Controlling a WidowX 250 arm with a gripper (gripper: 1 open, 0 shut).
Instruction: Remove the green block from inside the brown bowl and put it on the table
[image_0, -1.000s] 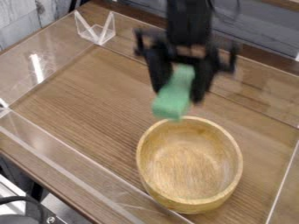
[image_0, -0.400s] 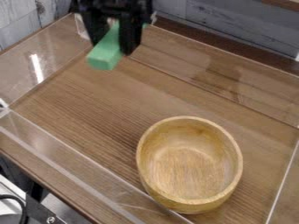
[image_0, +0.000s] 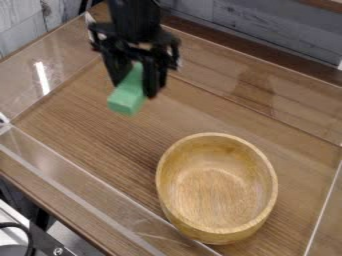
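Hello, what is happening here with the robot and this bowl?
The robot's hand is shut on a green block and holds it above the table, to the upper left of the bowl in the picture. The wooden bowl has nothing in it. The block is not set down on the table yet.

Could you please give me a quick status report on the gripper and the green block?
Gripper shut on green block, held above the table. Brown bowl empty, lower right. Nothing on the wood beneath the block.
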